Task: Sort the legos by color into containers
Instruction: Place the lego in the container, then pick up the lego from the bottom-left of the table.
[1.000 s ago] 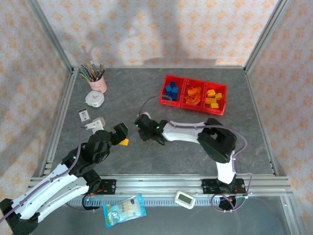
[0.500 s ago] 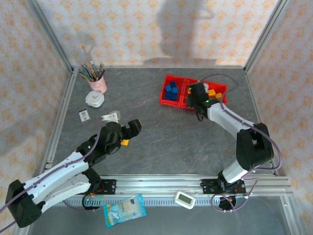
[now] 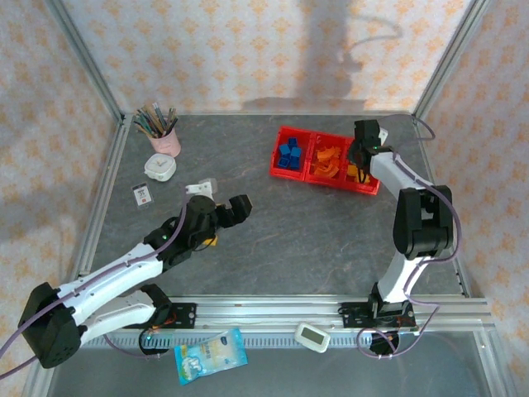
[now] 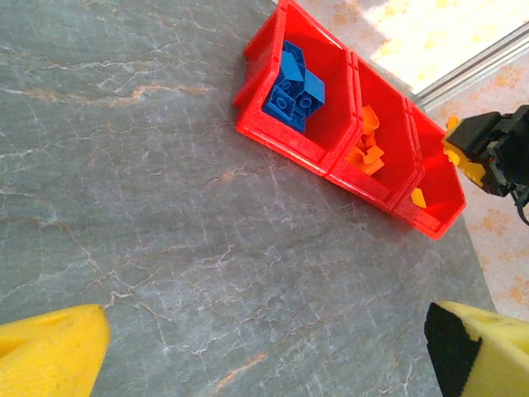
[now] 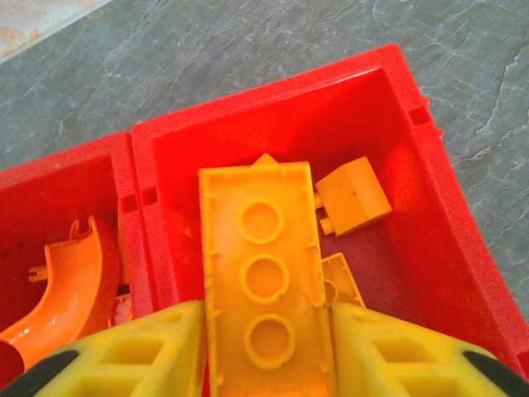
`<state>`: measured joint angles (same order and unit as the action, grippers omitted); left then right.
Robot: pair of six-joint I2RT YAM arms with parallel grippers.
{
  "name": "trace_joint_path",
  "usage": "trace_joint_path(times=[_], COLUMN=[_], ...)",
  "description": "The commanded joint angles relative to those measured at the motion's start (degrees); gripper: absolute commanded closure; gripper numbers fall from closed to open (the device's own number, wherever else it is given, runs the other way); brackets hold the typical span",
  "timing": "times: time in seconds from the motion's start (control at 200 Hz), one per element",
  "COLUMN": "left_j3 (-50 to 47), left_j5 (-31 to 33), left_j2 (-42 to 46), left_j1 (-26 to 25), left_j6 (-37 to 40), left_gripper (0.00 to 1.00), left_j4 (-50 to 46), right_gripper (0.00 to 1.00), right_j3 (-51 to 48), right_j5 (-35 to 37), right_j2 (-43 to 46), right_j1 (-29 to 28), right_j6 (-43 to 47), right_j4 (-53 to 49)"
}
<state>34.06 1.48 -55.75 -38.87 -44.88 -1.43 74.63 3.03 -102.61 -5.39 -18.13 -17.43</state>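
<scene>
Grey marbled tabletop (image 3: pixel 314 223), patterned walls round it, red tray (image 3: pixel 274 169) at the far right w/ three compartments.

Change: a sec ago the right gripper (image 3: pixel 359 157) was low at mid-table, close by the left arm. Half a sec ago it was over the tray's middle. Now it hangs over the rightmost compartment (image 5: pixel 463 240). The right wrist view shows a yellow-orange plate (image 5: pixel 264 273), hollow underside up, between the two fingers and touching both, so it's closed on the plate. Can't tell if the grip is loosening. The plate sits above other yellow-orange pieces, incl. a small cube (image 5: pixel 354 196).

Meaning: right colour, right bin. Carry looks done and the drop is what's left, IMO. The plate is long for the compartment, so it may land tilted on the pile.

Blue bricks (image 3: pixel 288 152) are in the left compartment, orange arches (image 3: pixel 327 159) in the middle one.

Left gripper (image 3: pixel 238 208) has pushed further out over mid-table. Its fingers are well apart in its wrist view, nothing between them.

One yellow-orange brick (image 3: pixel 212 241) lies on the tabletop, same spot as before, partly under the left arm. Prob. the last loose one.
</scene>
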Motion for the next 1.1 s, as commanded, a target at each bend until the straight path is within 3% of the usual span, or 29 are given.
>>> trace_joint_path(times=[0.0,0.265,0.631,0.841,1.096], left_j3=[1.48,0.76,-0.50,-0.26,0.38], left_j5=[-0.08,3.09,12.01,16.84,20.08], left_j2=[0.08,3.66,17.28,24.90,30.02], left_j1=[0.64,1.43,1.60,1.61,1.61], left_j6=[0.85,0.20,-4.04,-7.24,-10.47], left_gripper=[0.01,0.01,0.01,0.01,0.01], left_j4=[2.27,-1.65,-19.78,-30.45,-38.36], right_gripper=[0.50,0.39,0.27,0.22,0.20], right_j3=[2.11,-1.96,-12.62,-12.26,-5.73], right_j5=[-0.83,-3.37,-9.97,-10.67,-12.34], right_j2=[0.22,7.48,13.66,8.63,-2.12], right_j1=[0.11,-5.95,-30.12,-44.36,-54.74], right_j6=[0.55,1.06,5.86,9.40,12.03], right_j4=[-1.17,-1.25,3.23,6.61,9.85])
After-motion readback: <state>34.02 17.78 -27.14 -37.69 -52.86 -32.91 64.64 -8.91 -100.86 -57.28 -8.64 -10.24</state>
